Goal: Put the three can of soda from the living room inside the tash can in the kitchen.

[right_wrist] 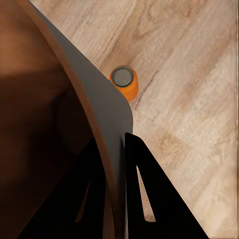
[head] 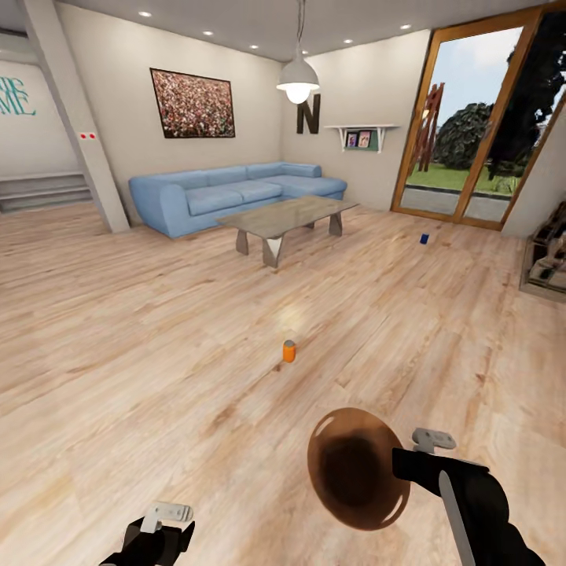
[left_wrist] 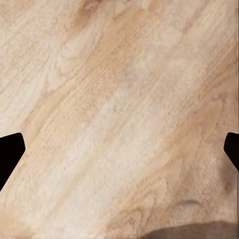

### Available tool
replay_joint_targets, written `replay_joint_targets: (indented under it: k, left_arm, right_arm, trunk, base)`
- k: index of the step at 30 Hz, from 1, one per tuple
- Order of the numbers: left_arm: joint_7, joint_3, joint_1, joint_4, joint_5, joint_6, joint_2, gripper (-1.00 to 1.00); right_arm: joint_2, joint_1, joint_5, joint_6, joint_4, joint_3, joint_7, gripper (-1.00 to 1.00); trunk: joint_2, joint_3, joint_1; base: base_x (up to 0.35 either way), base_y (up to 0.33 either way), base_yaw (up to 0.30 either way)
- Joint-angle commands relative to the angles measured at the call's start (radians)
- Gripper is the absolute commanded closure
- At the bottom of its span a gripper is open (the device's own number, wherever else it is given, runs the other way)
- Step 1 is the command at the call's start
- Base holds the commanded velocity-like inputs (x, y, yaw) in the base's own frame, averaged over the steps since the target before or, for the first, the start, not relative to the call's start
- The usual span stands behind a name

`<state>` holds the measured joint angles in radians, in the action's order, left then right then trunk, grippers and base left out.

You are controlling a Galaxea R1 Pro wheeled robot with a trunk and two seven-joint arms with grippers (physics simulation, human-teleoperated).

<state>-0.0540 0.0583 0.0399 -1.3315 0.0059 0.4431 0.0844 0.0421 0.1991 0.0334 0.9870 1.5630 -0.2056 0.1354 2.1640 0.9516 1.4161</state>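
- The robot stands in the living room, on the wood floor (head: 157,330).
- The right gripper (head: 405,464) pinches the rim of the bin (head: 354,468) and holds it up above the floor, with the mouth turned toward the head camera.
- In the right wrist view the two fingers (right_wrist: 144,199) are pressed on both sides of the bin wall (right_wrist: 94,109), one inside and one outside.
- An orange can (head: 289,350) stands upright on the floor, ahead of the bin and a little to the left, apart from it.
- Another orange can (right_wrist: 124,82) shows in the right wrist view just past the bin rim, its grey top facing the camera.
- A blue can (head: 424,238) stands on the floor far ahead on the right, near the glass doors (head: 472,118).
- The left gripper (head: 161,527) is low at the near left; in the left wrist view its two dark fingertips (left_wrist: 10,154) are spread wide, with only floor between them.
- A grey coffee table (head: 287,216) stands in front of the blue sofa (head: 228,192), well beyond the orange can.
- A lamp (head: 298,79) hangs over the coffee table.
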Motion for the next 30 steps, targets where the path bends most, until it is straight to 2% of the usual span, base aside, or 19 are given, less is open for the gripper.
replay_joint_targets:
  k: [1, 10, 30]
  left_arm:
    - [0.0, 0.001, 0.0, 0.0, 0.0, 0.0, 0.0, -1.0]
    - [0.0, 0.002, 0.0, -0.002, -0.018, 0.0, -0.001, -1.0]
    - [0.003, 0.002, 0.0, -0.002, -0.021, -0.001, -0.001, -1.0]
  right_arm:
    - [0.0, 0.0, -0.021, 0.001, 0.0, 0.0, 0.004, 1.0]
    - [0.0, 0.0, -0.021, 0.001, 0.001, 0.0, 0.004, 1.0]
    - [-0.001, 0.0, -0.024, 0.002, 0.0, -0.009, 0.004, 1.0]
  trunk:
    - [0.0, -0.001, 0.0]
    - [0.0, -0.006, 0.0]
    - [0.0, -0.016, 0.0]
  base:
    - [0.0, 0.0, -0.28]
    - [0.0, 0.0, -0.28]
    - [0.0, 0.0, -0.28]
